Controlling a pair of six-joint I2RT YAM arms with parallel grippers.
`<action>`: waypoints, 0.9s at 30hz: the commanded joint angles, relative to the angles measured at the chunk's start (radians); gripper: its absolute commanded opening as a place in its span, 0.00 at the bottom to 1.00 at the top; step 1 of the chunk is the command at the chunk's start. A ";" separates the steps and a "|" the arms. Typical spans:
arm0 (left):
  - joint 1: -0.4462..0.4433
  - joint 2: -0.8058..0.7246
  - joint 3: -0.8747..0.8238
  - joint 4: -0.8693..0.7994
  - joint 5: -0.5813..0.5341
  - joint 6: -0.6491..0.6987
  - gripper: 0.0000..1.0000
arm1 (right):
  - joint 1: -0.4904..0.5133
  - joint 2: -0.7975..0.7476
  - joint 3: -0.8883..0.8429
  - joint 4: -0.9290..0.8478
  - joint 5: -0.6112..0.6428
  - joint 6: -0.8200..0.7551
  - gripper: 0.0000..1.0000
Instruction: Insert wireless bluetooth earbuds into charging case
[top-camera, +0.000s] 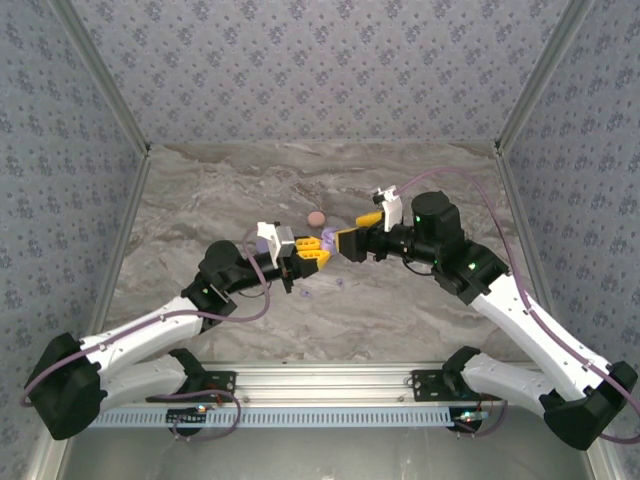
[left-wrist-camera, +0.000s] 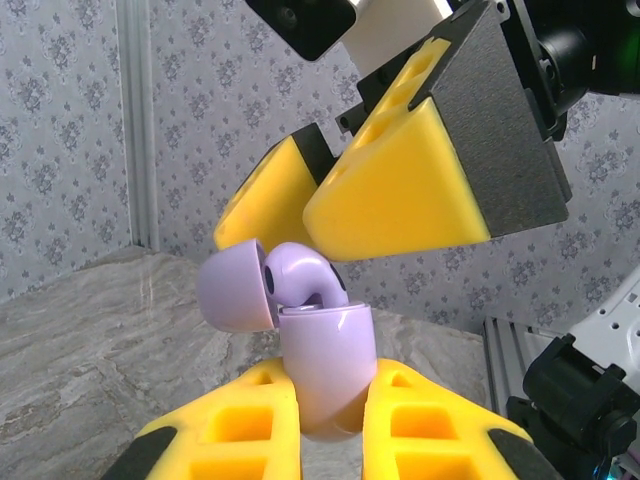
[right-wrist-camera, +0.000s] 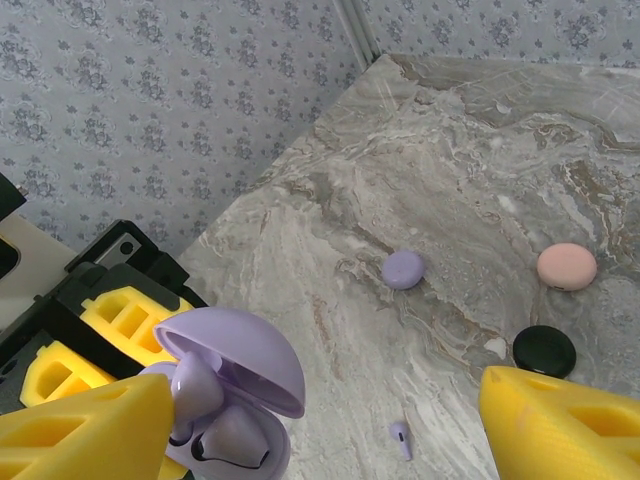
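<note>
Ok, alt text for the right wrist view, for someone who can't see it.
An open lavender charging case, clamped in the left gripper, holds a lavender earbud, close before the open right gripper. On the marble table lie a loose earbud, a closed lavender case, a pink case and a black case.

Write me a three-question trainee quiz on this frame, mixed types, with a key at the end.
1. True or false: the left gripper is shut on the open lavender case.
2. How many closed cases lie on the table? A one, B two, C three.
3. What colour is the loose earbud on the table?
Key: 1 true. 2 C: lavender, pink, black. 3 lavender.
</note>
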 joint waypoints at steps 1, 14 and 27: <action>-0.012 -0.023 0.008 0.048 0.023 0.011 0.00 | -0.012 0.001 0.026 -0.033 -0.003 0.018 0.82; -0.014 -0.014 0.016 0.040 0.020 0.019 0.00 | -0.039 -0.018 0.015 -0.032 0.003 0.033 0.82; -0.014 -0.018 0.016 0.032 0.021 0.025 0.00 | -0.041 0.030 0.012 -0.006 -0.035 0.038 0.80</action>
